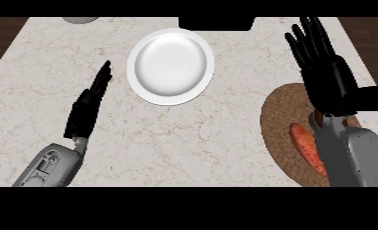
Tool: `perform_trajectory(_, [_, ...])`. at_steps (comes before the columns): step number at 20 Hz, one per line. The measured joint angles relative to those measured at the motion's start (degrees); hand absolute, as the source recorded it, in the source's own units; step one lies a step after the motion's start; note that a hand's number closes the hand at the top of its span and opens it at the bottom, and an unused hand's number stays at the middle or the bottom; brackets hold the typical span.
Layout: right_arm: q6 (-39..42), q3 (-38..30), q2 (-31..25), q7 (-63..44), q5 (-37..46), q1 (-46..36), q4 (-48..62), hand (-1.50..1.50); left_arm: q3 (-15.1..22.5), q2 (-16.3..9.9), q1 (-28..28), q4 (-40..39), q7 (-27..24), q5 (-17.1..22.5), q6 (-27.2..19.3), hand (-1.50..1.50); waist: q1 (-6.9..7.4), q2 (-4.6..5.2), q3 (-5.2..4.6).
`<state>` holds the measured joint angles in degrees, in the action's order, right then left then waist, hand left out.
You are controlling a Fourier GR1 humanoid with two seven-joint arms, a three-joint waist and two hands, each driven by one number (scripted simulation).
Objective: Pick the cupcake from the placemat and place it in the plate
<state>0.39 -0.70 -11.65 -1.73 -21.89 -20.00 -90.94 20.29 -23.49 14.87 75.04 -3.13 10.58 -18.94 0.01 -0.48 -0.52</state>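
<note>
Plate (170, 66) sits far-centre on table (221, 139), white, nothing in it, so the drop spot is free and well apart from the mat. Mat (284, 124) is brown, round, at near right, partly cut by the view edge and partly under the R arm. Cupcake (306, 146) shows only as a bit of brown on the mat, under the R wrist, which covers the rest; can't tell its shape or whether it's upright. R hand (325, 71) is above the far edge of the mat, fingers straight and spread, pointing far, released, holding nothing; the wrist and forearm pass over the cupcake, the fingers lie beyond it, not round it. Judged: pick step not yet done, and the hand prob needs to pull back nearer and lower before the fingers can close on the cupcake. L hand (88, 106) at near left, edge-on, fingers straight, released, resting w/ nothing in it, well apart from plate and mat. Grey thing (80, 19) at far left edge and dark block (216, 22) at far centre are both cropped; can't ID either.
</note>
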Motion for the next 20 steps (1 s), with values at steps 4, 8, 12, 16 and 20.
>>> perform_trajectory(4, [-7.3, -3.1, -0.2, -2.3, 3.3, -2.4, 2.8, -1.50, -2.0, -1.2, 1.0, 1.4, 1.5, 0.1, 0.9, 0.00, 0.18, 0.33, 0.30])
perform_trajectory(8, [-11.2, -2.6, -8.2, -4.2, 13.8, -2.6, 7.5, 1.50, -3.1, -2.1, 2.0, 1.6, 1.8, 0.4, 1.3, 0.00, 0.56, 1.26, -0.64])
perform_trajectory(12, [-18.9, 1.0, -10.5, -6.8, 26.1, 1.2, 13.0, -1.50, -2.8, -1.3, 1.7, 2.4, 2.5, 1.0, 1.8, 0.00, 0.81, 1.18, -0.15])
perform_trajectory(16, [-25.9, 3.1, -6.2, -5.0, 32.0, 4.3, 16.8, -1.50, -4.4, -2.1, 0.7, 4.8, 4.7, 2.0, 3.0, 0.00, 0.63, 0.75, 0.31])
perform_trajectory(20, [-30.8, 6.0, -6.8, -7.0, 40.0, 7.9, 14.9, -1.50, -5.7, -2.6, 1.1, 5.4, 6.7, 2.1, 4.0, 0.00, 0.04, 0.50, 0.43])
